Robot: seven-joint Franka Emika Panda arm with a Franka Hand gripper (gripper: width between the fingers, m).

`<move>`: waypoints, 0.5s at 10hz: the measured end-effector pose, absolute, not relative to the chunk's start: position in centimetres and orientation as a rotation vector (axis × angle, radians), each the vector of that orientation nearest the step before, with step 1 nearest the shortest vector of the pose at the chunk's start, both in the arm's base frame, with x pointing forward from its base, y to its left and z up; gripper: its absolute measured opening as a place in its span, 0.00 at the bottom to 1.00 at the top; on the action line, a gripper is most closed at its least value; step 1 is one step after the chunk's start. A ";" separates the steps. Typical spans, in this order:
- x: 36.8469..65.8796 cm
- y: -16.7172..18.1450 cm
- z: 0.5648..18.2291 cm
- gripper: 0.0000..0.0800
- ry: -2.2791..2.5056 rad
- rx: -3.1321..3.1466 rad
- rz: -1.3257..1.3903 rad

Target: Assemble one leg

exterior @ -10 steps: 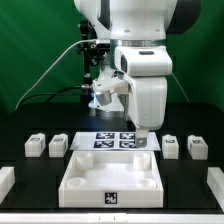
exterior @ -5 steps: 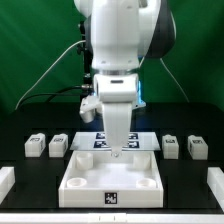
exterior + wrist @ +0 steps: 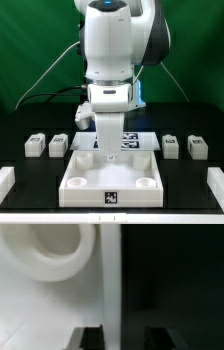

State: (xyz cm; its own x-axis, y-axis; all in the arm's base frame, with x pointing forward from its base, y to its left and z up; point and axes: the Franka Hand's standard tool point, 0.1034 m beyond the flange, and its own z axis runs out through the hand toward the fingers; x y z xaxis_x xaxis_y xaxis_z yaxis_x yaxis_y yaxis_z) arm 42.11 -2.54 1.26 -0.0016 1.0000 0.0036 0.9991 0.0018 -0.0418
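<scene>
Green curtain and black table are filling most of the exterior view. The robot's bulky white arm (image 3: 110, 60) is standing over a large white square plastic panel with raised rims (image 3: 80, 195). Its two-finger gripper (image 3: 107, 152) is hanging at the panel's far rim, near the exterior view's middle.

Four small stubby white plastic legs, each tagged in black and white, are sitting on the black table (image 3: 25, 172) in a row level with that far rim. The outer left leg (image 3: 36, 146) and the inner left leg (image 3: 58, 146) are at the exterior view's left; the inner right leg (image 3: 171, 146) and the outer right leg (image 3: 197, 148) are at its right. None is being held. The inner left leg is lying nearest the gripper, just beside the panel. A thin flat white marker board (image 3: 130, 140) is lying beyond the panel, partly hidden by the arm.

Each leg is looking light, stiff and smooth, so a square pinch across two flat sides, taken low, is probably suiting it best. Bare table is lying around both pairs, though the panel's rim is crowding the inner ones.

In the wrist view, the panel's white surface (image 3: 50, 297) with a round raised ring (image 3: 60, 269) is taking one half and the black table (image 3: 170, 274) the other. The dark fingertips (image 3: 90, 336) are standing apart, straddling the panel's straight edge with nothing clamped between them — empty and spread. No leg is showing here.
</scene>
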 end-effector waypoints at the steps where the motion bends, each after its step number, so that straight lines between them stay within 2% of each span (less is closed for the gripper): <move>1: 42.2 -2.6 1.3 0.10 -2.200 -2.200 0.040; 5: 42.2 -2.6 1.3 0.07 -2.200 -2.200 0.040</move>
State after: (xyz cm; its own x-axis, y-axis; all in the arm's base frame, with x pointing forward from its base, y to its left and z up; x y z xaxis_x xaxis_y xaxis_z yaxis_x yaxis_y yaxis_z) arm 42.16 -2.61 1.28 0.0002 1.0000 0.0032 0.9992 -0.0001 -0.0398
